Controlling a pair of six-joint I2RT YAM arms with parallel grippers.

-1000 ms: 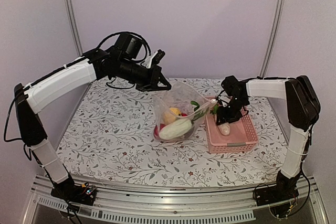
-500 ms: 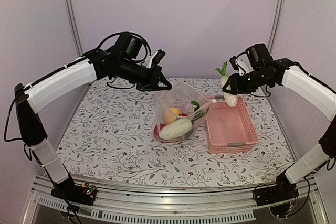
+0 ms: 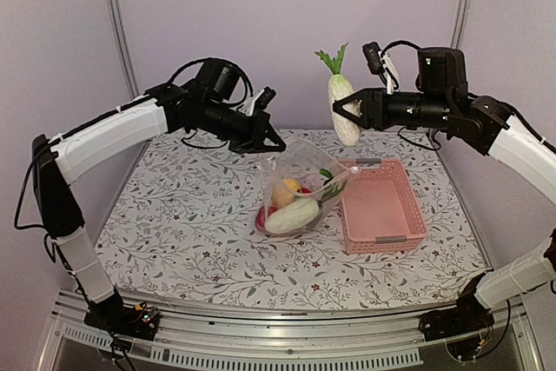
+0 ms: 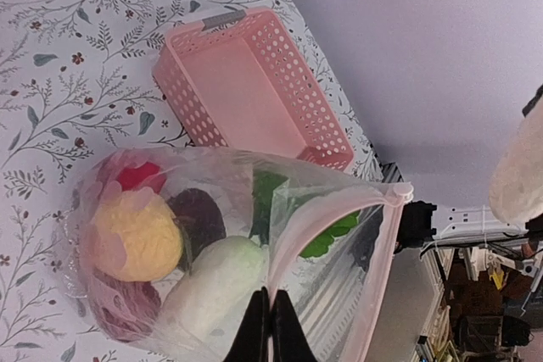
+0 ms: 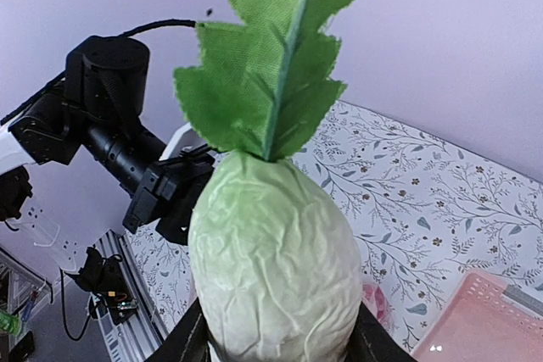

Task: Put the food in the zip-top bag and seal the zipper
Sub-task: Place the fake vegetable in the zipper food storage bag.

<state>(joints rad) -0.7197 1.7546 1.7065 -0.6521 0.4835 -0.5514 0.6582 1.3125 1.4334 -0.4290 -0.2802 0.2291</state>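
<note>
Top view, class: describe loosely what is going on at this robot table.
The left tool pinches the rim of the zip-top bag and holds its mouth open over the table. The bag holds several food pieces, among them a yellow ball and a white oblong piece. The right tool holds a white radish in the air, above the bag and the pink basket, which looks empty. The zipper is not yet sealed.
</note>
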